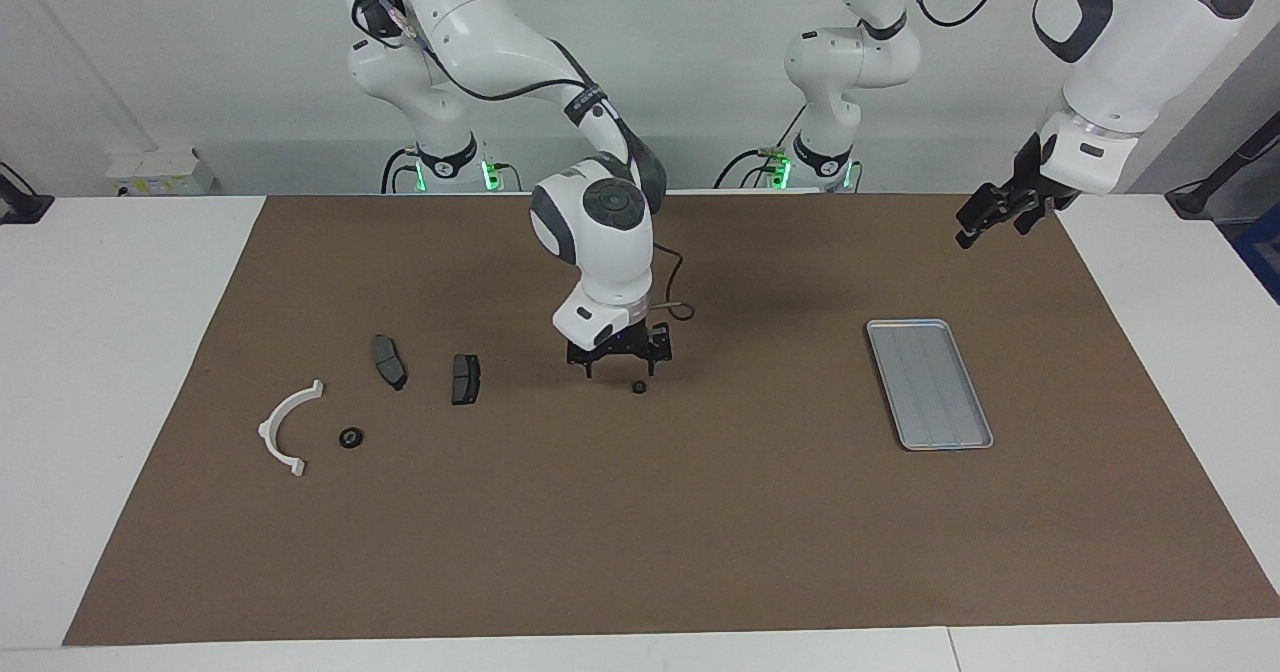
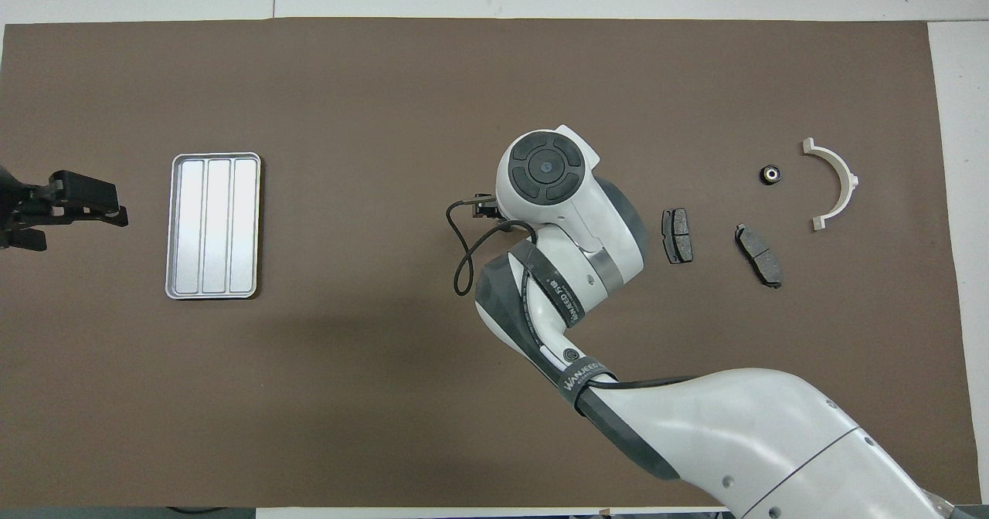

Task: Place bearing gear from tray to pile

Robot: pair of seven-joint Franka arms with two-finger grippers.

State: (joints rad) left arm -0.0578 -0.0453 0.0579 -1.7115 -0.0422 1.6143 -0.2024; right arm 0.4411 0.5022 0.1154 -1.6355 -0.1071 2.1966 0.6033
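Left tool (image 1: 992, 218), fingers apart, waits above the table's edge past the empty tray (image 1: 929, 383). Right tool (image 1: 620, 359) hangs low, fingers spread, holding nothing; one bearing gear (image 1: 639, 387) lies on the mat just below it, short of the pile (image 1: 385, 392), where another bearing gear (image 1: 350, 438) already sits. Close off-centre and it may skid away.
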